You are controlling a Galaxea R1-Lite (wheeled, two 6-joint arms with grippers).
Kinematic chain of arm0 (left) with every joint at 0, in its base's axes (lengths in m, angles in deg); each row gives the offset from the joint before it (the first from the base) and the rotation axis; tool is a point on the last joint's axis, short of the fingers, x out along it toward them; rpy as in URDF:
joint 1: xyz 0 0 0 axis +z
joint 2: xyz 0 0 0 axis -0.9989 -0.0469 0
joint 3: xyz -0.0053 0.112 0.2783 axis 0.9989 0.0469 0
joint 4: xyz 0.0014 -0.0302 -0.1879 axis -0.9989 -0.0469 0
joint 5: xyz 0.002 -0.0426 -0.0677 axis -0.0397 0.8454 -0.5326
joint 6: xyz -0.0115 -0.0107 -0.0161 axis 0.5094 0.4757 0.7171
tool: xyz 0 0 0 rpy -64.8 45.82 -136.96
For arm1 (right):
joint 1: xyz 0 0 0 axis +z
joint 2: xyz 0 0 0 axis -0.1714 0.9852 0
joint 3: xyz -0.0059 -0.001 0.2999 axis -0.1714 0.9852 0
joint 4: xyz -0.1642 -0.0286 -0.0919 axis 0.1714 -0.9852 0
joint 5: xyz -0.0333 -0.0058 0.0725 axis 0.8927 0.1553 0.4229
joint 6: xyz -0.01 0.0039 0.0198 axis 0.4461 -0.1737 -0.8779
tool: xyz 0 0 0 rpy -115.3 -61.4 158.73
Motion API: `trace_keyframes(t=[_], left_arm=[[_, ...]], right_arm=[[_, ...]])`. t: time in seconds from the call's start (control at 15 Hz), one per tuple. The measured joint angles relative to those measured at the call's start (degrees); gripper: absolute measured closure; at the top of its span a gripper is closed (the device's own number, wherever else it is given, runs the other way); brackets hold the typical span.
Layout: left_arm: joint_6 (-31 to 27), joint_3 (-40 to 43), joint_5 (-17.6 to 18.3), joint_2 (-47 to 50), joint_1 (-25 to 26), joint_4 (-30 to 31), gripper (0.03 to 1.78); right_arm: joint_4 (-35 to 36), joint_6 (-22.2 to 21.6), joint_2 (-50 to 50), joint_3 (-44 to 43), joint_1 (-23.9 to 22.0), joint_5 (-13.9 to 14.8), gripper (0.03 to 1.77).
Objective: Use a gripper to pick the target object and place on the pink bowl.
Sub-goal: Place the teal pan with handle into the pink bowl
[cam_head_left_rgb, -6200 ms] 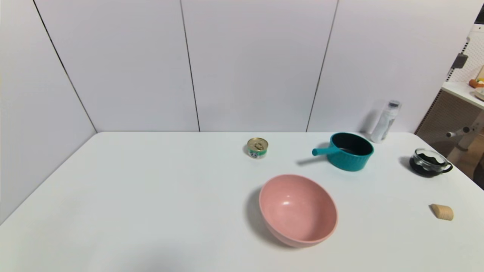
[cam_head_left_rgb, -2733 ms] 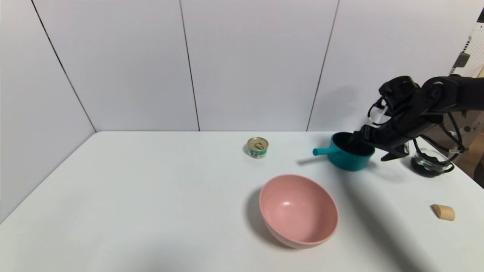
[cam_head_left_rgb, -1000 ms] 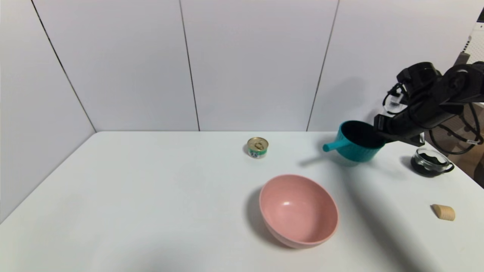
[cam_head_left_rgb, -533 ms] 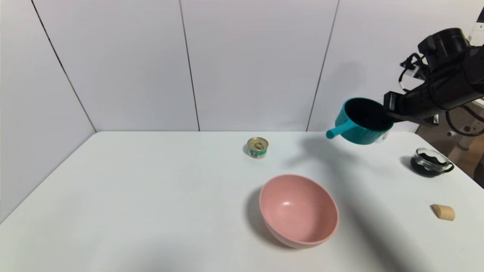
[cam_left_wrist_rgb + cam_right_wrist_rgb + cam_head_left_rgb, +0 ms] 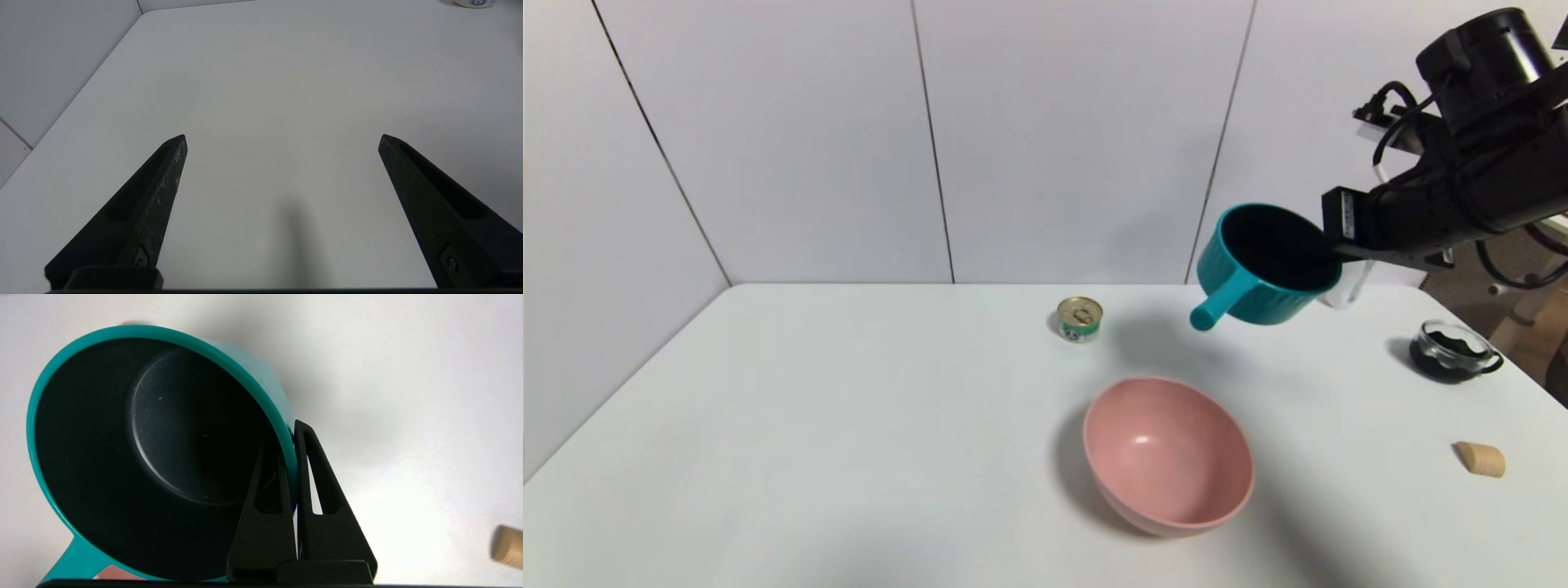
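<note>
The teal saucepan (image 5: 1262, 265) hangs in the air above the white worktop (image 5: 849, 425), up and back-right of the pink bowl (image 5: 1168, 454), tilted so its dark inside faces the head camera and its straight handle slopes down toward the bowl's side. Its outer wall is ribbed; the rim is smooth and glossy. The right tool (image 5: 1335, 249) is clenched on the pan's rim at the side opposite the handle. The right wrist view shows what the head view cannot: one tapered black finger (image 5: 261, 522) lies inside the pan against the dark wall, the other (image 5: 327, 506) outside, the teal rim (image 5: 286, 449) pinched between them, and the pan's flat round bottom carries a few pale specks. The pink bowl is smooth, round and glossy, sitting upright on the worktop with a highlight in its hollow.

A small gold-topped tin can (image 5: 1079, 318) stands farther back, a glass cup (image 5: 1452, 351) with dark contents near the right edge, and a tan cork-like piece (image 5: 1479, 458) in front of it. The left tool (image 5: 282, 139) shows only in its own wrist view, its two matte black fingers spread wide over bare worktop, gripping nothing.
</note>
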Motion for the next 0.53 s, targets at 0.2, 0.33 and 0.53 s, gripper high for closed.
trace_keyframes(t=[0.2, 0.33, 0.53], left_arm=[[0.00, 0.00, -0.02, 0.00, -0.02, 0.00, 0.12], [0.02, 0.00, -0.02, 0.00, -0.02, 0.00, 0.12], [-0.02, 0.00, -0.02, 0.00, 0.00, 0.00, 0.12]], right_arm=[[0.00, -0.02, -3.85, 6.56, 4.89, 0.11, 1.70], [0.20, -0.04, -5.95, 10.12, 8.02, 0.09, 1.70], [0.93, -0.26, -7.30, 13.34, 11.80, 0.13, 1.70]])
